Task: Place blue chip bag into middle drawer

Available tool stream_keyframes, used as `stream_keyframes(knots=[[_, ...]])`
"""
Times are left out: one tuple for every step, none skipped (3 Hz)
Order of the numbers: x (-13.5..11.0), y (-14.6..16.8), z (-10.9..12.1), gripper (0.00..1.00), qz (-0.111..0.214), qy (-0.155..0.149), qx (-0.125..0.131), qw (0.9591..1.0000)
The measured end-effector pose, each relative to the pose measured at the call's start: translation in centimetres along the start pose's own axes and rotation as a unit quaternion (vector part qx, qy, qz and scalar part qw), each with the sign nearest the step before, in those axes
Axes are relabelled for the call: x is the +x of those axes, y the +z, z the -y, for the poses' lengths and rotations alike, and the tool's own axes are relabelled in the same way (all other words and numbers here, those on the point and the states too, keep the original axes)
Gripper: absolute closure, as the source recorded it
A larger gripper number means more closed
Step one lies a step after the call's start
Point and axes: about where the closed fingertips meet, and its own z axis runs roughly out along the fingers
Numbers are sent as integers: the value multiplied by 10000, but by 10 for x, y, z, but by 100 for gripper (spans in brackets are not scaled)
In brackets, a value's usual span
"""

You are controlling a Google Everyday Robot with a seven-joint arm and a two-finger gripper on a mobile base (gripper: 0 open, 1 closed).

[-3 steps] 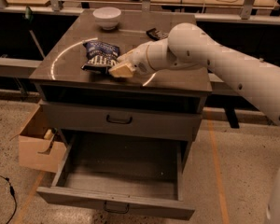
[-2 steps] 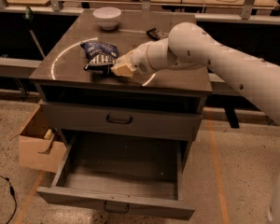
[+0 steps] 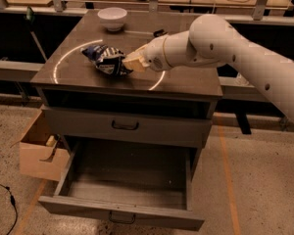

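Gripper (image 3: pixel 134 62): low over the table (image 3: pixel 186 82), pressed against the blue chip bag's right end; it had gripped the bag.
Blue chip bag (image 3: pixel 106 60): lay crumpled on the table, right end hidden behind the gripper.
Middle drawer (image 3: pixel 122 212): pulled open, well below the bag; interior dim.

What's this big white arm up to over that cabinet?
A one-armed robot is reaching across the cabinet top. Its gripper is right against the blue chip bag, which lies on that top. Below, the middle drawer stands pulled open, and the bag is not in it yet. A white bowl sits at the back.
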Motion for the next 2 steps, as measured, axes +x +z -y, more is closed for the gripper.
stream_keyframes(knots=[[-14,-34,-1,100,152,134,-312,9993],[-24,-64,-18,100,227,151,-836,9961]])
